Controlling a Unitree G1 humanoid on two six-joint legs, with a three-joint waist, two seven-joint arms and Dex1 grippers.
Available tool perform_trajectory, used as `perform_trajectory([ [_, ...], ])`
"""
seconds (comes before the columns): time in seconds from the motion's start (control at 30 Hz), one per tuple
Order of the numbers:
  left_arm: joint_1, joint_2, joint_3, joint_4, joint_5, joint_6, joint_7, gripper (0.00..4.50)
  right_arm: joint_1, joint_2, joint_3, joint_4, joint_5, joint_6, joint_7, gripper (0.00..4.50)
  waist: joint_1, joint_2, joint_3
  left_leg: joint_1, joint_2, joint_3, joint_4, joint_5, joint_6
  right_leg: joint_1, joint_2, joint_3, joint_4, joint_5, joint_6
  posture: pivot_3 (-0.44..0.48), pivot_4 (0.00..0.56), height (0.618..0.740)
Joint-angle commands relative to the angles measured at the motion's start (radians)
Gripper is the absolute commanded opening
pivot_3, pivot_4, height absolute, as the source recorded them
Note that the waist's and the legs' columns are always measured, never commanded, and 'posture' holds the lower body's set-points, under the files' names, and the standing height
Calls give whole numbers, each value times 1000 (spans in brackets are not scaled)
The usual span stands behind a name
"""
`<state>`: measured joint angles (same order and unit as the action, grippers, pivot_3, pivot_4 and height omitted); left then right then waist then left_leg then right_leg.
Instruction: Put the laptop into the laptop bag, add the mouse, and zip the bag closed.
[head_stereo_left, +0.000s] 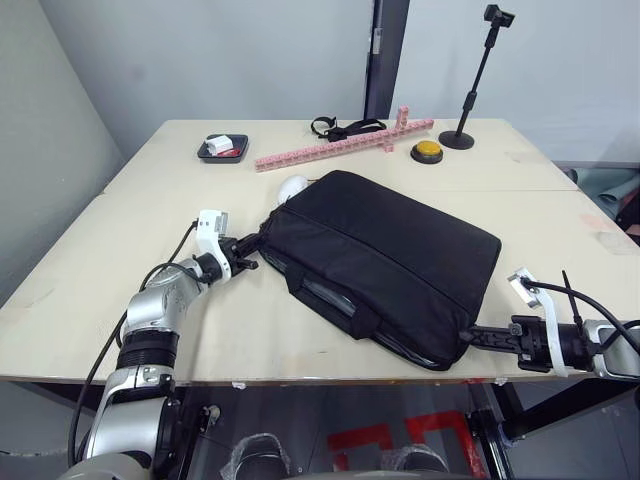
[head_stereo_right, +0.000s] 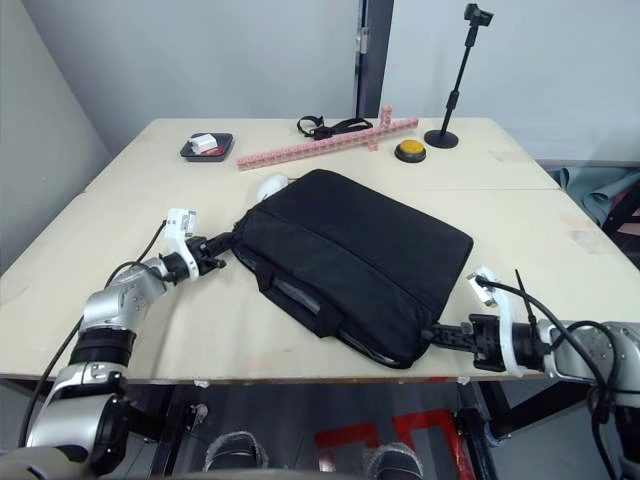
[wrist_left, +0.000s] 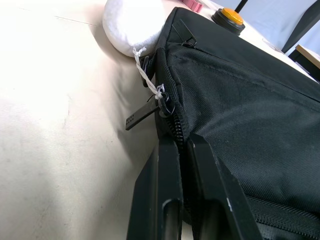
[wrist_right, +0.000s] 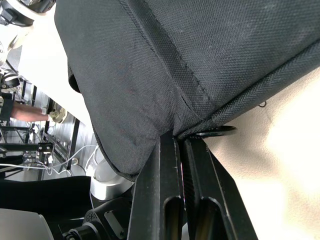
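I see the laptop bag (head_stereo_left: 385, 262) lying flat across the middle of the table (head_stereo_left: 120, 240), turned at an angle. My left gripper (wrist_left: 181, 145) has its 2 fingers pinched together on the bag's zipper edge at the left corner, just below the corded pull (wrist_left: 159, 92). My right gripper (wrist_right: 181, 142) is clamped on the bag's near right corner. A round white lump (head_stereo_left: 292, 187) touches the bag's far-left corner.

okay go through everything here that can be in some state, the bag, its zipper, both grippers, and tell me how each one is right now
laptop bag: lying flat on the table, held at two corners.
zipper: its pull sits at the corner by the left gripper.
left gripper: shut on the laptop bag's edge.
right gripper: shut on the laptop bag's corner.
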<state>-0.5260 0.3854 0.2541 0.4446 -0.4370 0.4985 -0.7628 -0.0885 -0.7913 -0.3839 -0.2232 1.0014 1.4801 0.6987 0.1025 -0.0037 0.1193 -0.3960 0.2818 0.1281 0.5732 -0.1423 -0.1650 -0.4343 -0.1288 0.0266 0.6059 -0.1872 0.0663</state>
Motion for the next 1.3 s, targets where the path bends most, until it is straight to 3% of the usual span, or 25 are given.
perform_trajectory([
  [0.03,25,13,-5,-49,-15,19,-6,0,-36,0,-19,19,-2,-30,-7,34,-1,0,0,0,0,0,0,0,0,0,0,0,0,0,0,0,150,740],
  [0.17,72,44,11,-116,-35,50,-13,0,-79,-17,-1,71,-30,-70,14,34,-6,0,0,0,0,0,0,0,0,0,0,0,0,0,1,0,150,740],
  [0.47,307,128,37,-515,-200,309,11,0,-249,-11,90,213,-123,-187,55,34,-10,1,0,-1,0,1,-3,1,-2,-5,0,0,0,0,2,0,150,740],
  [0.7,469,104,82,-755,-299,414,104,0,-328,27,120,280,-167,-221,53,34,-11,1,0,-2,0,2,-4,1,0,-5,0,0,-2,0,2,0,150,740],
  [0.9,561,47,138,-868,-370,442,202,0,-315,28,127,245,-143,-181,89,34,-10,1,0,-2,0,2,-4,1,0,-5,0,0,-2,0,2,0,150,740],
  [1.3,772,55,192,-994,-450,435,243,0,-282,46,128,193,-149,-165,95,34,-13,1,-1,0,0,4,-6,1,1,-4,0,1,-4,0,2,0,150,740],
])
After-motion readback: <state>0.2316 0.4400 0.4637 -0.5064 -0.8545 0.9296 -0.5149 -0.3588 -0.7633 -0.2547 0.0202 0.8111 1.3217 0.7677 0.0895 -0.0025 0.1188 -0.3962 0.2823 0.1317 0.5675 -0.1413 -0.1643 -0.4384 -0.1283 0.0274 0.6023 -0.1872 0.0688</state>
